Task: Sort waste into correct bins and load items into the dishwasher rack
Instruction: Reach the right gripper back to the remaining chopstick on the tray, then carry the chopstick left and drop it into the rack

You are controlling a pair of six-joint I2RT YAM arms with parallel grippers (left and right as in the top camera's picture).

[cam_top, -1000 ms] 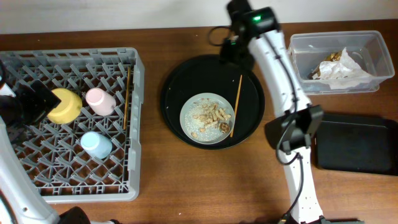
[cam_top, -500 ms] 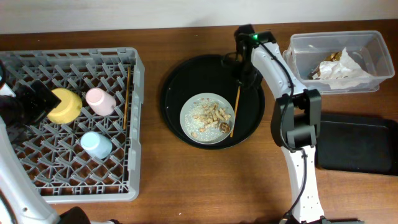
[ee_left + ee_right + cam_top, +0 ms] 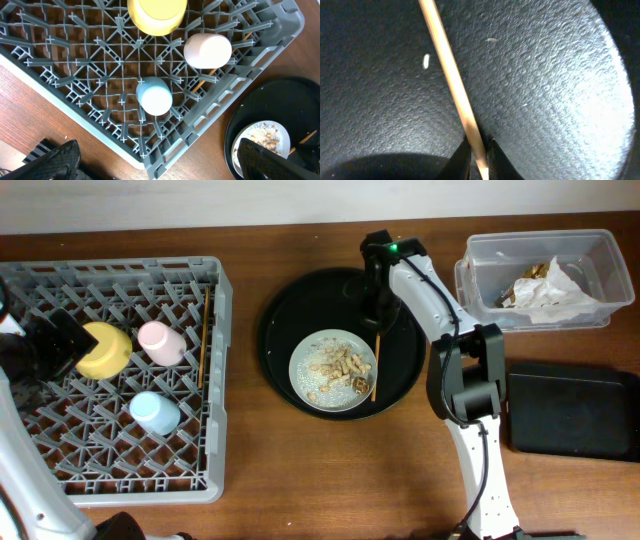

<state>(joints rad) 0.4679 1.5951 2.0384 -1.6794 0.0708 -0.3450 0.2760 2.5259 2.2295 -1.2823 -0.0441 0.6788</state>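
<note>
Chopstick (image 3: 452,85) lies in the tray's (image 3: 285,330) right half, with the right pincer (image 3: 479,155) closed tight on its far end. Lift straight and slowly; held off-centre, the thin stick may pivot or slip.

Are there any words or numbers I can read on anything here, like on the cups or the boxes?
No text can be read in any view.
The brown-gold wrapper in the clear tub: too small to tell if it is printed.
The chopstick on the black tray: plain wood, no marks.
</note>
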